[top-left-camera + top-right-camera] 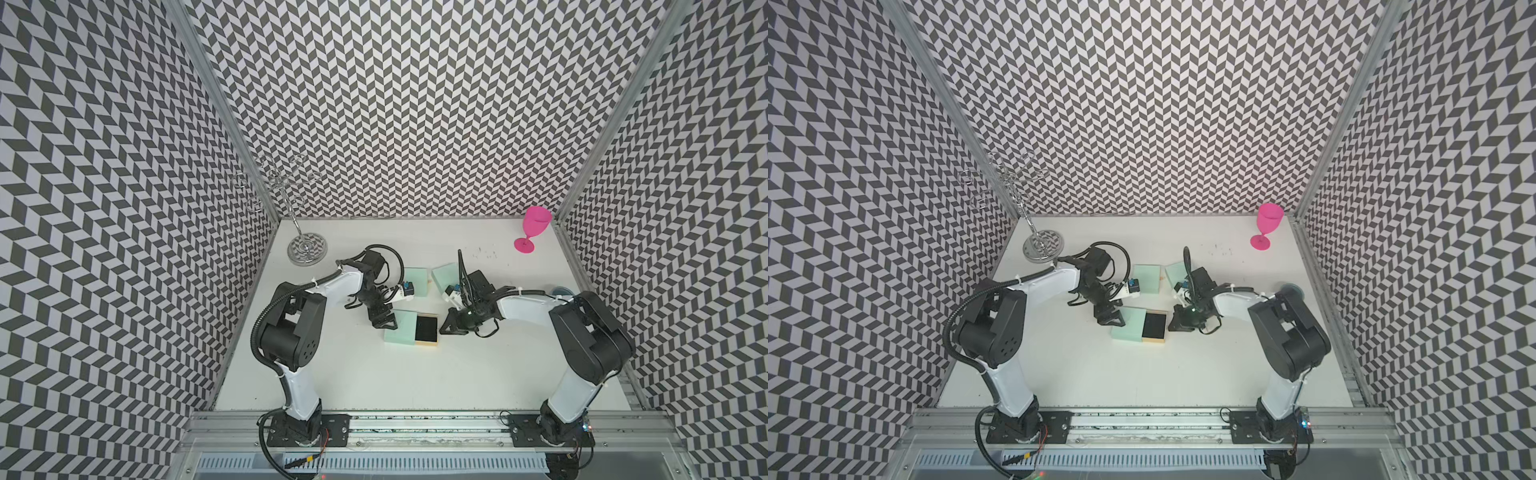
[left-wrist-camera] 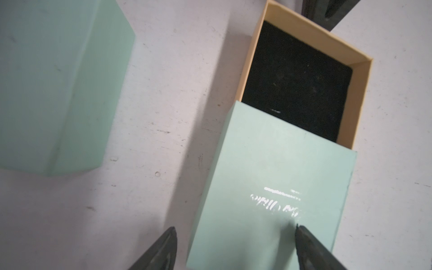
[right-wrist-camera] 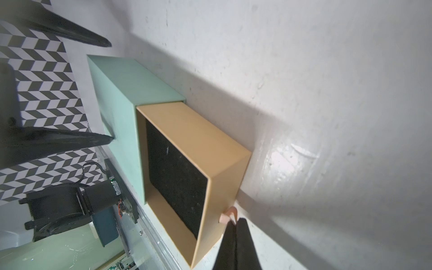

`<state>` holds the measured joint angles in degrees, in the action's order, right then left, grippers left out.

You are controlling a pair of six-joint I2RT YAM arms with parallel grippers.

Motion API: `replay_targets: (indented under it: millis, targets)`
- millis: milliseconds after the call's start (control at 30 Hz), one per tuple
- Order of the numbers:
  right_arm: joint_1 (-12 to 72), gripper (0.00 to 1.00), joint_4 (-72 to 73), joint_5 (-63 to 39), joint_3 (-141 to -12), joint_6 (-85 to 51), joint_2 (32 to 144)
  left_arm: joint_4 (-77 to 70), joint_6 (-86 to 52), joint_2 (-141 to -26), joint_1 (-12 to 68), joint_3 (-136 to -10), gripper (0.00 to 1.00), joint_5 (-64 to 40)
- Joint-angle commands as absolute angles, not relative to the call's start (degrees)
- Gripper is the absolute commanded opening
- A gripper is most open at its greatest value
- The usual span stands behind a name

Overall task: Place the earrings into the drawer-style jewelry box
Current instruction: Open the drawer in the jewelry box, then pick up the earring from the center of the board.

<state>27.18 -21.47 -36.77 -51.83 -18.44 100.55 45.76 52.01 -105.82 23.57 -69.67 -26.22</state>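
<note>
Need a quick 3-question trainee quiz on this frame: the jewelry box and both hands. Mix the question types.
1. True or false: the drawer of the jewelry box is pushed fully shut.
2. The right hand is shut on: A) the pink goblet, B) the drawer's pull tab, C) the wire stand.
3. Fill in: the left hand is open, with one fingertip on the box's mint ___.

Key: 1 false; 2 B; 3 sleeve.
</note>
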Motion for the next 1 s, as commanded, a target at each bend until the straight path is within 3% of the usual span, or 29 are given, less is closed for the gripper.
replay_targets:
  millis: [0, 100, 467, 733, 967]
  targets:
    - [26.70, 0.11, -22.04, -35.17, -53.07, -17.70, 99.59, 46.13, 53.80, -107.23, 23.73, -69.61, 0.80, -24.01]
    - [26.65, 0.17, -22.90, -34.62, -53.43, -17.17, 98.97, 46.23, 53.91, -106.93, 23.73, -69.86, 0.80, -24.09]
    - [26.60, 0.20, -28.95, -29.94, -56.86, -16.34, 95.06, 49.78, 54.98, -104.15, 23.77, -74.47, 0.81, -25.53]
    - [26.21, 0.21, -41.28, -11.98, -62.85, -16.87, 91.77, 52.62, 55.55, -100.43, 23.74, -78.63, 0.83, -27.41]
    - [26.16, 0.17, -48.51, -3.76, -64.07, -16.08, 93.68, 52.61, 54.42, -97.78, 23.64, -81.96, 0.84, -27.97]
